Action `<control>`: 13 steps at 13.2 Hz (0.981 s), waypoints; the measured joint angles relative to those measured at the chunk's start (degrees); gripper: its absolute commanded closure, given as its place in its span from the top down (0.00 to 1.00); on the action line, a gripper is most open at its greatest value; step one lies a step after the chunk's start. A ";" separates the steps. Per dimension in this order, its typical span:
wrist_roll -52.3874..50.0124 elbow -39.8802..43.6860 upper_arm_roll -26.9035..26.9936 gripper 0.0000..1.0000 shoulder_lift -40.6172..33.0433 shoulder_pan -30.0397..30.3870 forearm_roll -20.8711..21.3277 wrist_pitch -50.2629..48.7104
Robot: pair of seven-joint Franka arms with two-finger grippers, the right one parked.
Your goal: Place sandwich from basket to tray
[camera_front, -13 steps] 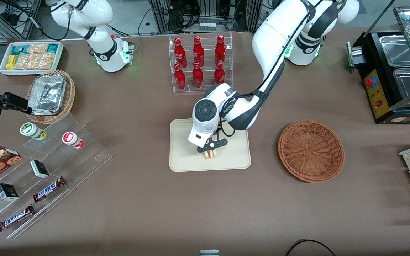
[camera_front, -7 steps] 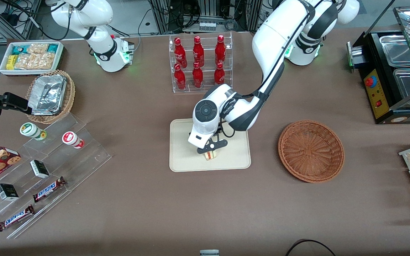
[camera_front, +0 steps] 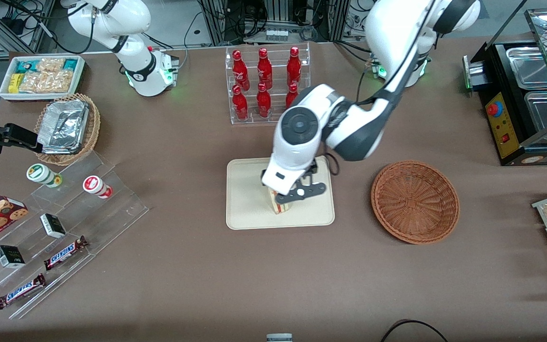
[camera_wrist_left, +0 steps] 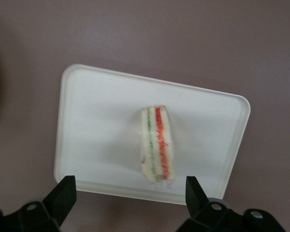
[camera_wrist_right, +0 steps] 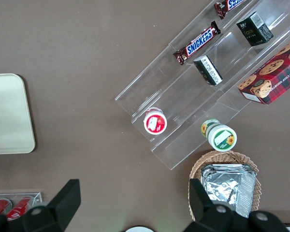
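The tray (camera_front: 247, 209) lies at mid-table, with the empty basket (camera_front: 415, 201) well apart toward the working arm's end. The gripper (camera_wrist_left: 130, 205) hangs above the tray, fingers (camera_wrist_left: 63, 195) spread wide and holding nothing. The sandwich (camera_wrist_left: 156, 144) stands on the tray on its edge, the red and green filling facing up, near the tray's middle and clear of the rim. The placing looks done; what remains is the retreat. Best to lift straight up, jaws kept wide, so nothing brushes the wedge and tips it.
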 measured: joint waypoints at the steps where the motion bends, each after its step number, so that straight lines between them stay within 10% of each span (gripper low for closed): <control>1: 5.01 -0.06 0.05 1.00 -0.93 1.95 0.00 -2.18; 13: 51.26 -21.15 0.62 1.00 -24.09 30.85 0.22 -11.93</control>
